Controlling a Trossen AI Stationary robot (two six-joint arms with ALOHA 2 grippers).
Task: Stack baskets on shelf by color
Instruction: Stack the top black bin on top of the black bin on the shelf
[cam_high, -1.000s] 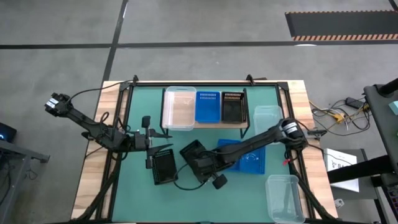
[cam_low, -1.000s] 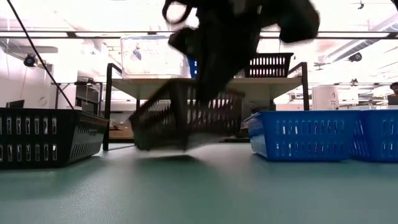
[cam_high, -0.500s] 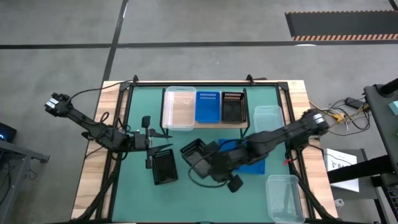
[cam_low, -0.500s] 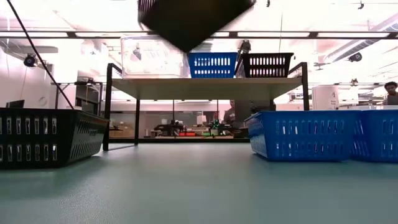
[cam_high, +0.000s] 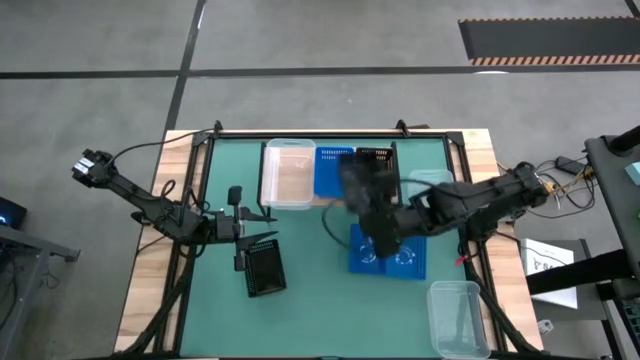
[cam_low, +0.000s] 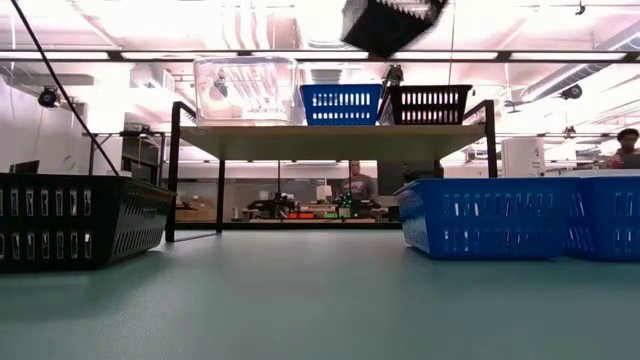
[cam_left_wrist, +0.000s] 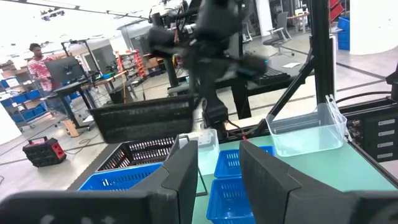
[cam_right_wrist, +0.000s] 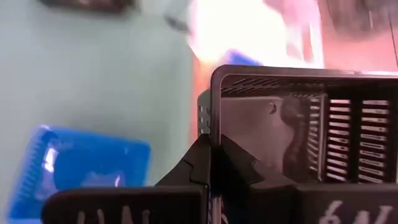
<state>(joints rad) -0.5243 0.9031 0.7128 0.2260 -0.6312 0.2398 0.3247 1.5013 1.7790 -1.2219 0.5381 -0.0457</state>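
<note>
1. We see the right gripper (cam_right_wrist: 208, 168) holding a black mesh basket (cam_high: 362, 185) in the air, its fingers pinched on one wall of the rim, which leaves the base free for nesting; in the high view the basket shows near the shelf's front edge.
2. The shelf (cam_high: 330, 198) carries 1 clear tub (cam_high: 287, 172), 1 blue basket (cam_high: 331, 170) and 1 black basket (cam_high: 376, 160) side by side, 1 spot per colour; we judge the carried basket is bound for the black one.
3. The left gripper (cam_high: 255, 237) waits well above a second black basket (cam_high: 265, 270) on the counter (cam_high: 300, 310), fingers apart and empty.
4. 2 blue baskets (cam_high: 395, 262) and 2 clear tubs (cam_high: 458, 315) lie on the counter, not yet stacked.
</note>
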